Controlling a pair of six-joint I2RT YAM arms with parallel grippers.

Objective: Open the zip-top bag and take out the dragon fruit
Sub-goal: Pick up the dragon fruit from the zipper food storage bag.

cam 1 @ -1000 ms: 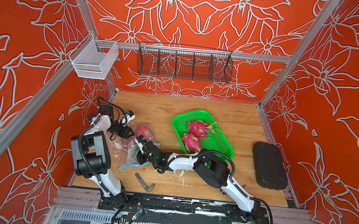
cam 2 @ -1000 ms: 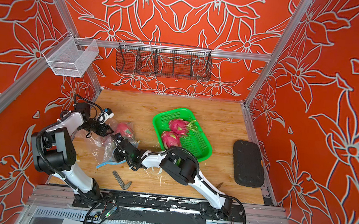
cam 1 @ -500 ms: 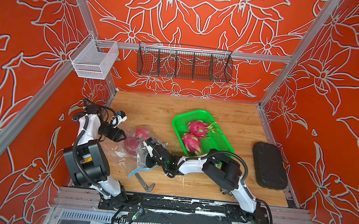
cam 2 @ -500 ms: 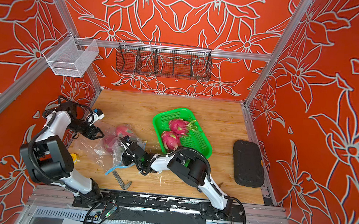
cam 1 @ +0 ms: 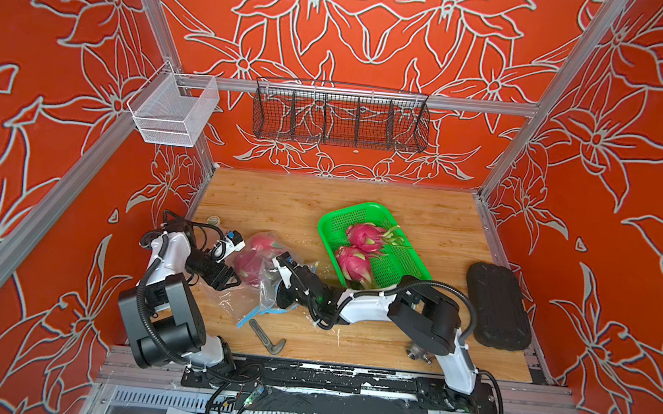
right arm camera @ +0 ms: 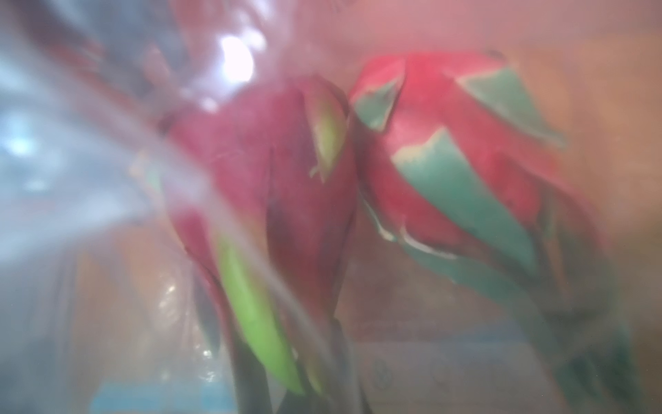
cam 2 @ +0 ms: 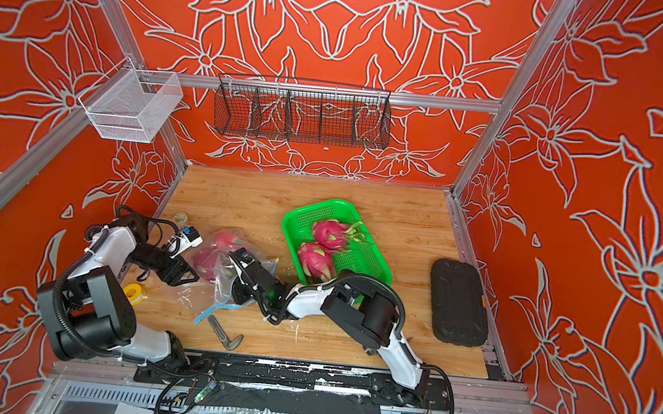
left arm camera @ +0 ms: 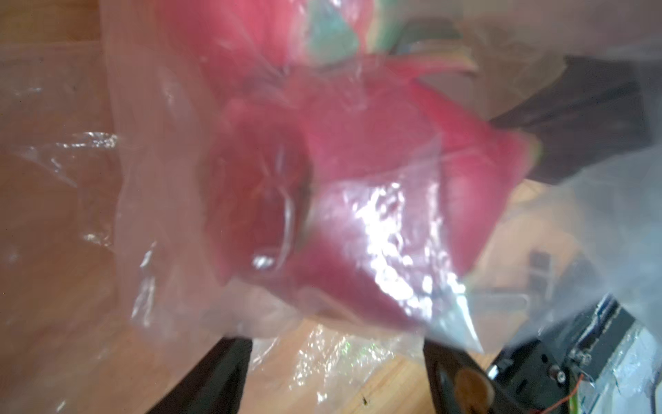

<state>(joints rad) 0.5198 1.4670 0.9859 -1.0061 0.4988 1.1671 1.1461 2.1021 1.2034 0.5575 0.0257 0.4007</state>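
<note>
1. 2 dragon fruit [cam 1: 252, 262] lie touching each other inside the zip-top bag [cam 1: 236, 300], left of centre in both top views. 2 more lie in the green basket [cam 1: 371, 206], right of centre.
2. Each fruit looks dense and firm, with a waxy rind. The leafy scales would likely bend or tear, so the best hold is across the oval's middle, not on the tips.
3. The bag is thin, limp and slick, and crumples over the fruit. A grip through the film would probably slide. Its blue zip edge trails toward the lower centre.
4. The right gripper [cam 1: 277, 292] is clenched and appears to pinch the film beside the fruit. Its wrist view is blurred by plastic against the lens.
5. The left gripper [left arm camera: 340, 380] is released, jaws apart, with loose film across the gap and the fruit just ahead.
6. The wooden table [cam 1: 281, 199] is flat and smooth, so the bag may skid when pulled.
7. Near the lower edge lies a grey angled tool [cam 1: 267, 336]. A black pad [cam 1: 496, 305] sits at the right.
8. Red flowered walls enclose the cell, and a black wire rack [cam 1: 340, 119] and a white mesh bin [cam 1: 173, 112] hang above.
</note>
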